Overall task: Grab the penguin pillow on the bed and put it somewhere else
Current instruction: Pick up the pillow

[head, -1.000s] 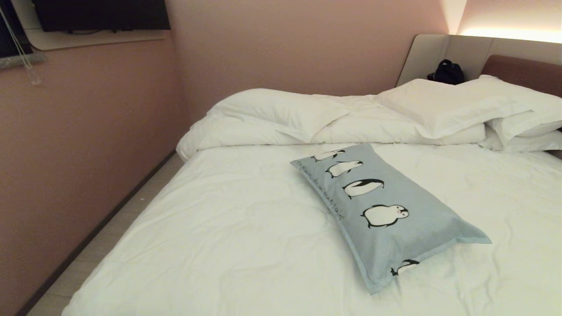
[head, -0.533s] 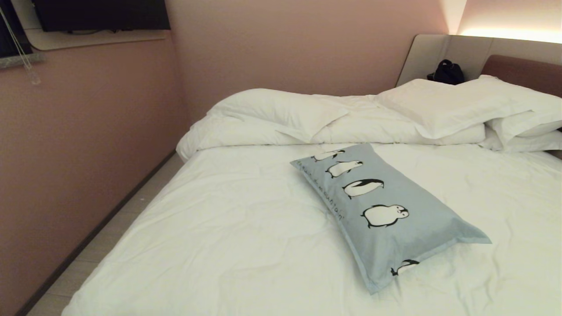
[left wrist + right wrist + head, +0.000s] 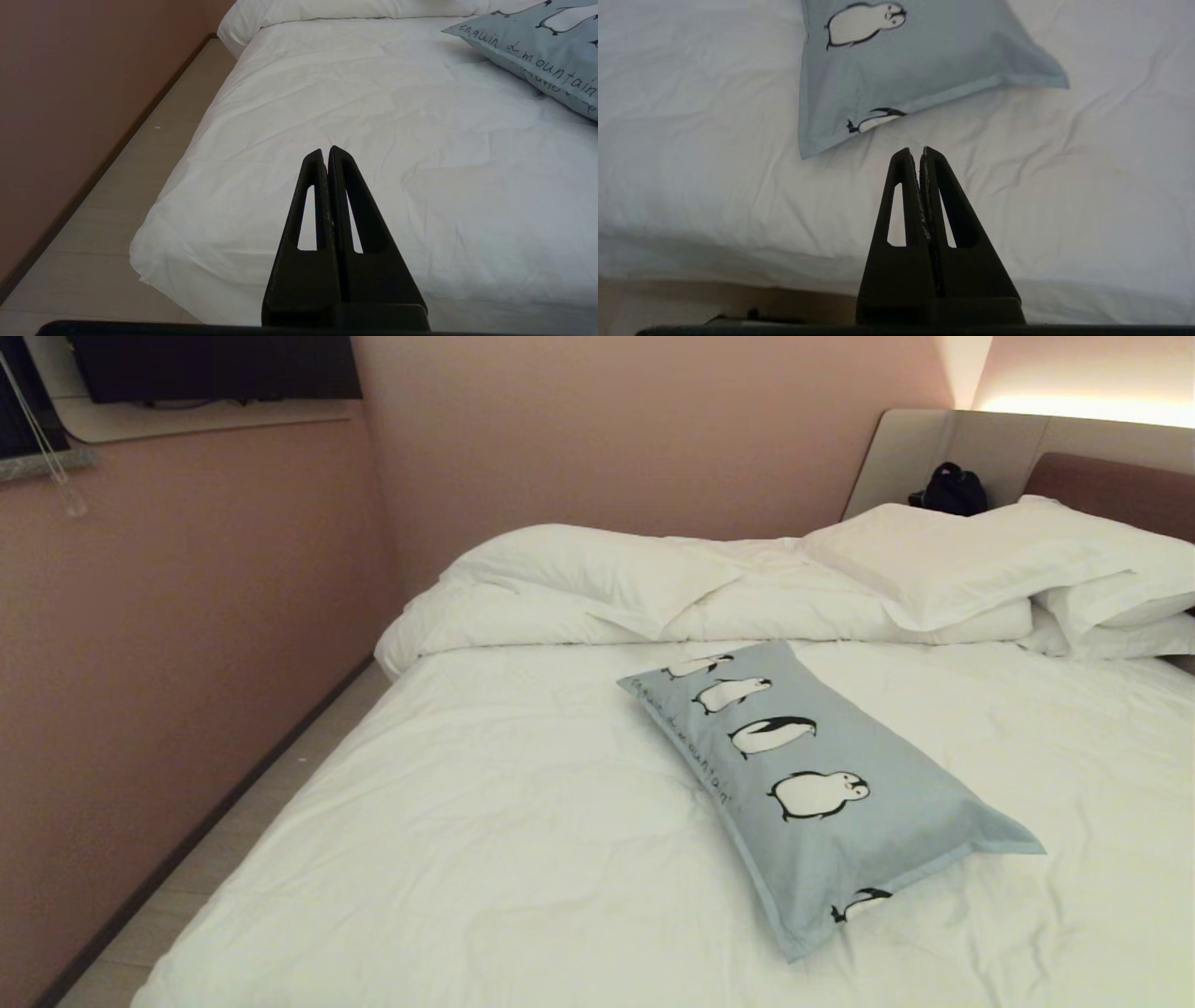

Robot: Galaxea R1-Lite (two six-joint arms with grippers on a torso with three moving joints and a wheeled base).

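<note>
Head view: showed the bed (image 3: 523,840) filling most of the frame, white sheet bare at lower left. Had a rumpled white duvet (image 3: 597,583) bunched across the upper centre, plain white pillows (image 3: 990,560) stacked at upper right. Found the penguin pillow (image 3: 822,793) lying diagonally, right of centre, flat on the sheet. Right wrist view: caught the right gripper (image 3: 921,150), fingers pressed together and empty, just short of the pillow's near corner. Left wrist view: kept the left gripper (image 3: 325,150) likewise pinched closed over bare sheet.
</note>
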